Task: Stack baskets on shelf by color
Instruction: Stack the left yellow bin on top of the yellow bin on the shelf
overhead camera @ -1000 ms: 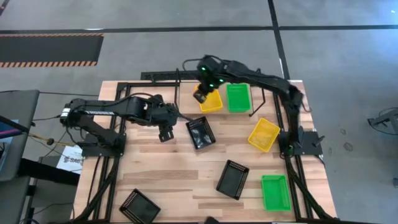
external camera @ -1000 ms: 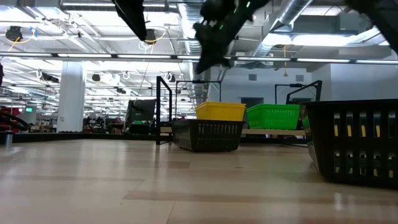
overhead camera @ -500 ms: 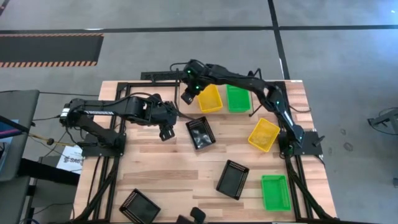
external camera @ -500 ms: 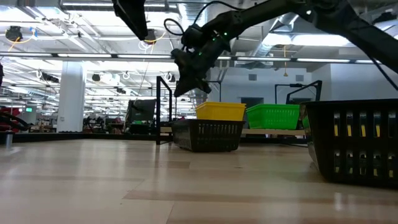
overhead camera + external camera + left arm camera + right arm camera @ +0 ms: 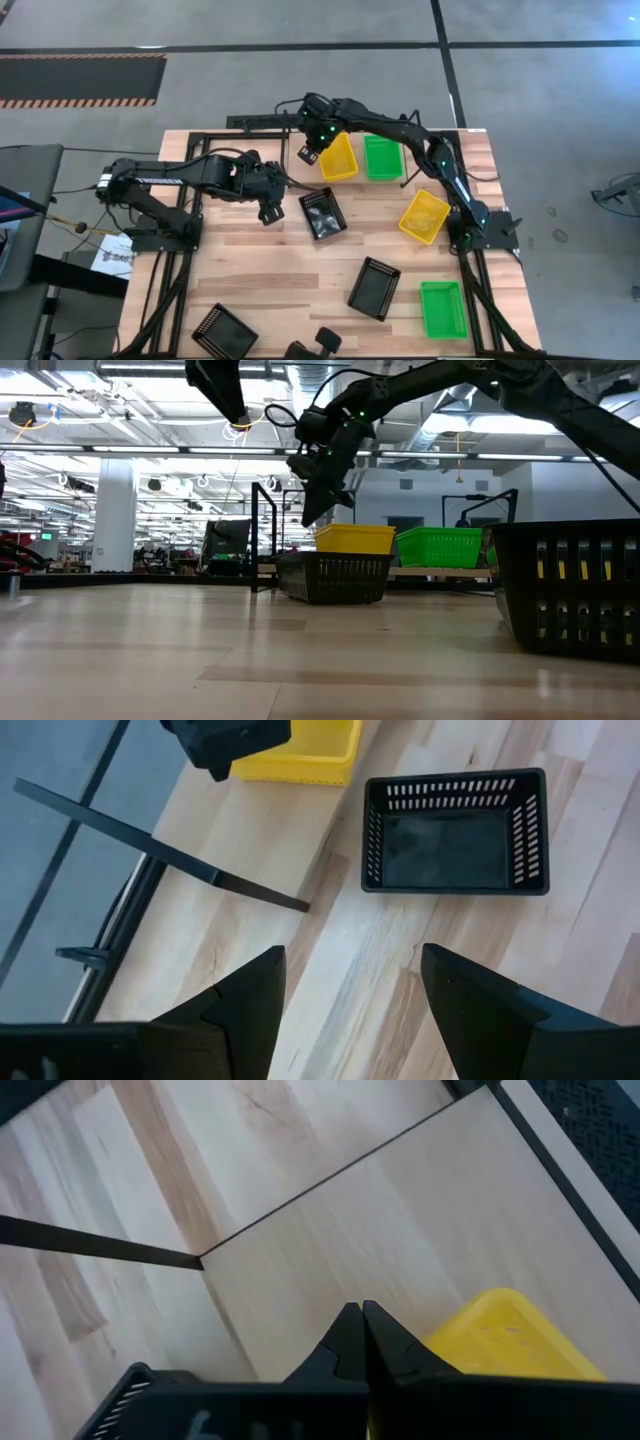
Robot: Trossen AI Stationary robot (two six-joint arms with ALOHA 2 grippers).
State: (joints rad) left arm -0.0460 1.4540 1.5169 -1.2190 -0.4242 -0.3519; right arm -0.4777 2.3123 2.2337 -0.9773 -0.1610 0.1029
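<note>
From above, we are looking at small shallow rectangular plastic baskets with perforated sides, spread over the light wooden counter (image 5: 270, 270). A yellow basket (image 5: 338, 157) and a bright green basket (image 5: 383, 157) are sitting side by side on the low light-wood plank shelf (image 5: 415, 166) at the far edge; both are empty. A second yellow basket (image 5: 424, 216) is lying tilted near the right arm's base, and a second green basket (image 5: 442, 308) is sitting at the near right. Three black baskets are lying on the counter: one (image 5: 322, 213) just in front of the shelf, one (image 5: 374, 288) nearer the middle, one (image 5: 223, 331) at the near left corner. The right tool (image 5: 309, 154) is hovering just beside the shelf's yellow basket, on its left; the left tool (image 5: 268, 215) is hanging beside the first black basket.

At counter height, we are seeing the yellow and green baskets on the shelf behind the black one, with the right tool above.

Through the left wrist, the left tool's fingers (image 5: 240, 1010) are standing spread, the empty black basket lying ahead, apart from them.

Through the right wrist, the right tool's fingers (image 5: 345, 1342) are pressed together, pinching nothing, over the shelf plank beside the yellow basket's corner.
</note>
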